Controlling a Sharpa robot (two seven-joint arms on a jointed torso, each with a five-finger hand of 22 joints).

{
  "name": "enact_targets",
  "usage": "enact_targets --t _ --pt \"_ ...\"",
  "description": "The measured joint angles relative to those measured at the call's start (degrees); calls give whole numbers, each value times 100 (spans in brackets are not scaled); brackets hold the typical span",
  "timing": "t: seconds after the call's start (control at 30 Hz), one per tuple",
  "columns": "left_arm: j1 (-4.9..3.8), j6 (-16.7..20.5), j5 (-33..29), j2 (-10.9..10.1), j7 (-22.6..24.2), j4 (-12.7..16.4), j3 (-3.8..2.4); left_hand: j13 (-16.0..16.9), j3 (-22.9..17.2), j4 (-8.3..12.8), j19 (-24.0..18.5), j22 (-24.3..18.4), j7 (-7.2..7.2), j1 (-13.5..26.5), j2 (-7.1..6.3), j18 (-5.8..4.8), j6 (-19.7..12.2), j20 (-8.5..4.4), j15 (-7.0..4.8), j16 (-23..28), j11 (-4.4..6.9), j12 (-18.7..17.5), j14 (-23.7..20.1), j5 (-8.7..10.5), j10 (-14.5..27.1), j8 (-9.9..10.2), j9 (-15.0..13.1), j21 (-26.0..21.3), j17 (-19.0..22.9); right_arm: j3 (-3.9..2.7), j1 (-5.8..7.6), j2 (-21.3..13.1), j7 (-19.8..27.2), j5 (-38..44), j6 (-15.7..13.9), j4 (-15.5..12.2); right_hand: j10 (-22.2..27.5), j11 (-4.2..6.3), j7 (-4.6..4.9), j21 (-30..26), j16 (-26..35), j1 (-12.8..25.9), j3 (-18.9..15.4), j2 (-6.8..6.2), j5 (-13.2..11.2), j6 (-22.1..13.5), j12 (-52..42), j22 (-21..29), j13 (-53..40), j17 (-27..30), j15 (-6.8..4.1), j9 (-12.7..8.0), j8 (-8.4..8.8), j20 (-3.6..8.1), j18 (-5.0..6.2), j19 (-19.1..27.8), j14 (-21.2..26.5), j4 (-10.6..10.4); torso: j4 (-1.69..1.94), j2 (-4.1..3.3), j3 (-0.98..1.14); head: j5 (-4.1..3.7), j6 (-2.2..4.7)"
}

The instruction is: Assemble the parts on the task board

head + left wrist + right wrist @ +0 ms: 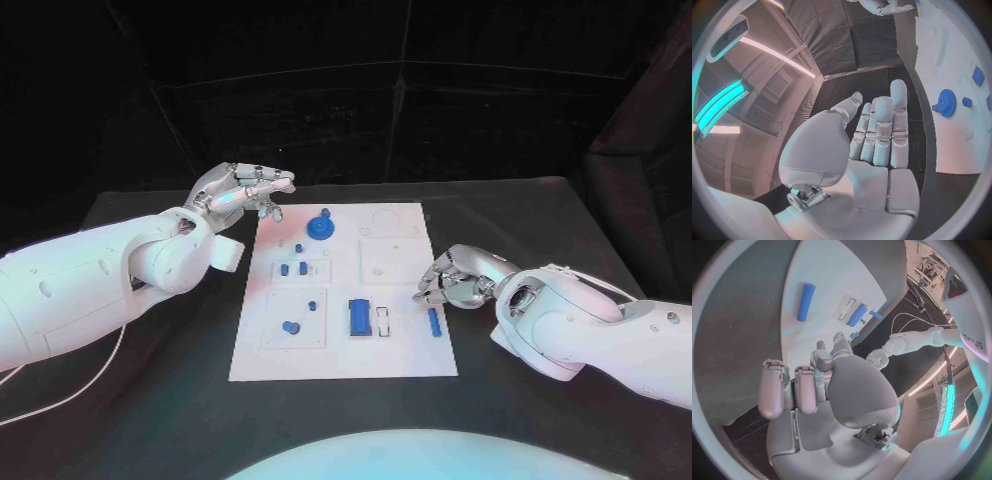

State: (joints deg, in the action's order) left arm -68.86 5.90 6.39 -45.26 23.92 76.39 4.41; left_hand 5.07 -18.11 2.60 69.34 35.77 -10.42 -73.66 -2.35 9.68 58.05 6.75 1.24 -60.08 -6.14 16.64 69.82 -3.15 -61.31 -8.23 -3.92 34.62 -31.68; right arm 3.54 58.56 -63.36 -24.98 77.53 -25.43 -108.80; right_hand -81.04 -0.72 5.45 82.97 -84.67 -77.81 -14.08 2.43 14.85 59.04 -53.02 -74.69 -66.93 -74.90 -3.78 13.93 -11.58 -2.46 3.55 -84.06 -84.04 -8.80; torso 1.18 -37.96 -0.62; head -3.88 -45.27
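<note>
Head view: the white task board point(346, 355) lay mid-table on the black table point(548, 215). On it sat a blue gear point(322, 228) near the far edge, a few small blue pegs point(300, 267) below it, a blue rectangular block point(359, 317) w/ a white slot piece point(384, 321) just beside it, a blue rod point(433, 321) near the board's right edge, and a small rounded blue part point(291, 327) toward the left. The left hand point(242, 190) hovered over the board's far left corner, fingers curled in, thumb and fingertips close together; nothing seen in them. The right hand point(454, 277) hung at the board's right edge just above the blue rod, fingers curled; couldn't tell if it touched anything.

Left wrist view: the left hand point(873, 135) showed fingers fairly straight and side by side, holding nothing (gear point(946, 103) apart from it, on the board point(954, 145)).

Right wrist view: the right hand point(817, 385) had fingers bent inward, empty. The rod point(805, 301) lay on the board point(826, 270) beyond the fingertips, apart from them; the block point(857, 315) farther off. No legible writing on the board or parts.
</note>
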Motion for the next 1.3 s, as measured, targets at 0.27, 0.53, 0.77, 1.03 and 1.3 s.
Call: enact_targets --t 0.27,0.53,0.77,1.03,1.3 --pt "0 0 0 1 0 6 16 0 0 0 0 0 0 0 0 0 0 0 0 0 0 0 0 0 0 0 0 0 0 5 7 -162 25 116 121 29 -100 30 -32 0 0 -59 -68 -16 66 154 -540 -26 -337 0 0 5 0 0 0 0 0 11 -13 -10 0 -98 -1" --pt "1 0 0 -4 0 7 24 0 0 0 0 0 0 0 0 0 0 0 0 0 0 0 0 0 0 0 0 0 0 8 -6 -169 -216 442 474 25 -178 71 -98 0 -21 312 -350 -114 -33 324 -716 -25 -467 -5 0 57 -22 0 1 0 0 -272 -19 -14 1 -151 -5" --pt "3 -2 0 -5 0 7 27 0 0 0 0 0 0 0 0 0 0 0 0 0 0 0 0 0 0 0 0 0 0 11 -63 -70 -460 729 764 53 -178 71 -129 0 -21 334 -369 -136 -67 356 -747 -25 -475 -4 0 84 -38 0 0 0 0 -290 -5 -14 1 -157 -16" --pt "4 -2 0 -16 0 6 29 0 0 0 0 0 0 0 0 0 0 0 0 0 0 0 0 0 0 0 0 0 0 12 -95 -19 -634 925 983 66 -177 71 -135 0 -20 358 -372 -159 -90 400 -792 -24 -512 -4 0 110 -63 0 0 0 0 -329 -4 -14 2 -133 -35" --pt "7 -4 0 -18 0 3 30 0 0 0 0 -2 0 0 0 0 0 0 0 0 0 0 0 0 0 0 0 0 -1 9 -120 62 -716 1028 1126 56 -155 93 -166 0 -42 357 -368 -158 -89 471 -839 -24 -532 -3 -1 168 -105 0 0 0 0 -358 -4 -14 2 -123 -53"
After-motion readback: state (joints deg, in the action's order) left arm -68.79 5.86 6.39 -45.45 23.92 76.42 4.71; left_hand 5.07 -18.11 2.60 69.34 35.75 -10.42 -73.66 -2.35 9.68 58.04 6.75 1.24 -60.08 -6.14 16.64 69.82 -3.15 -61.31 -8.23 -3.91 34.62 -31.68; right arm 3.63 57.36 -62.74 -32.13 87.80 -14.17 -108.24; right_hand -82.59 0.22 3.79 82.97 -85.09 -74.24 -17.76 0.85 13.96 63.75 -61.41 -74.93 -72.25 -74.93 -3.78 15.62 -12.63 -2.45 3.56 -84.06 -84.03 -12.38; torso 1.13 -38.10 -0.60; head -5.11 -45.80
